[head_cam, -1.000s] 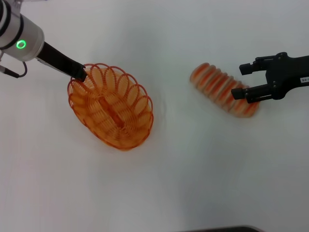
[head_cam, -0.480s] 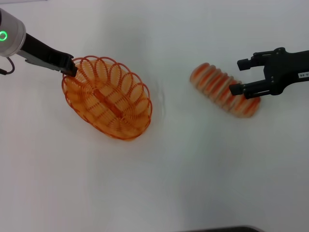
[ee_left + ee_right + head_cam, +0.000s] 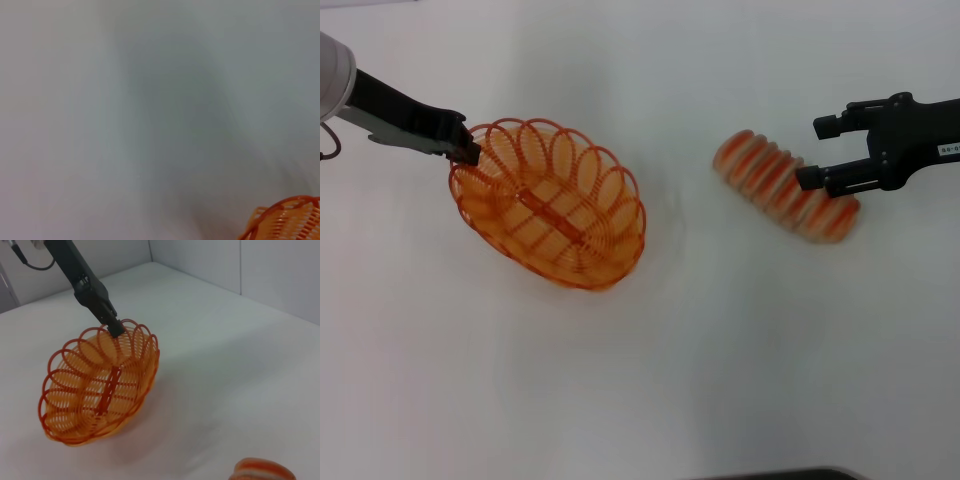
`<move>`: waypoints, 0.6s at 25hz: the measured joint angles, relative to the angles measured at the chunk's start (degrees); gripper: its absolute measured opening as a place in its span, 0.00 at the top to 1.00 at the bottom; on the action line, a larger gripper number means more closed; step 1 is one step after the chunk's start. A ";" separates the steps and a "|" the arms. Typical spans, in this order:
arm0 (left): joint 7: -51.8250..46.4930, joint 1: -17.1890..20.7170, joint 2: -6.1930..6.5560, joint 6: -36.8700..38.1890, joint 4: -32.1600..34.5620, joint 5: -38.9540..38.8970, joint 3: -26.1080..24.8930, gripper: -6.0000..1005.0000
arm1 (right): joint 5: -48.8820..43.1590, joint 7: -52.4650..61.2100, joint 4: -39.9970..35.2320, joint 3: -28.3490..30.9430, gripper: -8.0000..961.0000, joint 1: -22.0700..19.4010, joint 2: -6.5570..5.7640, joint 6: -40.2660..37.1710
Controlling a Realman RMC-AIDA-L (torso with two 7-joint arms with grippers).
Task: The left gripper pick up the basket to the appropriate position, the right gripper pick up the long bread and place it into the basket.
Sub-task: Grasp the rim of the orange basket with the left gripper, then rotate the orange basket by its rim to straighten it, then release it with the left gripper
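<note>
The orange wire basket (image 3: 552, 207) sits left of centre on the white table, tilted, with its gripped end raised. My left gripper (image 3: 466, 150) is shut on the basket's rim at its far-left end. It also shows in the right wrist view (image 3: 111, 325), pinching the rim of the basket (image 3: 97, 390). The long bread (image 3: 772, 183) lies on the table at the right, slanting. My right gripper (image 3: 814, 152) is open over the bread's right half, one finger above it, the other behind it. The bread's end shows in the right wrist view (image 3: 260, 471). The left wrist view shows only a bit of basket rim (image 3: 287, 217).
The white table (image 3: 700, 340) runs wide and bare between basket and bread and toward the front. A dark edge (image 3: 770, 474) shows at the bottom of the head view. Pale walls (image 3: 240, 265) stand behind the table.
My left gripper has pulled back to the left and up with the basket, which then shifted slightly right. My right gripper moved a little up and stays open. The bread has not moved.
</note>
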 joint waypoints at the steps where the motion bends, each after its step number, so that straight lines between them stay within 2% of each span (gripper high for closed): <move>1: 0.00 -0.01 0.06 0.23 -0.10 -0.38 -0.26 0.91 | 0.00 0.00 0.00 0.00 0.14 0.00 0.00 0.02; 8: -0.04 0.68 0.13 0.71 -0.92 -1.98 -4.60 0.91 | 0.09 0.29 0.00 -0.02 0.14 0.16 0.00 0.04; 15: -0.04 1.89 -0.55 0.28 -1.13 -3.14 -8.34 0.91 | 0.28 0.52 0.00 0.04 0.14 0.17 0.00 0.50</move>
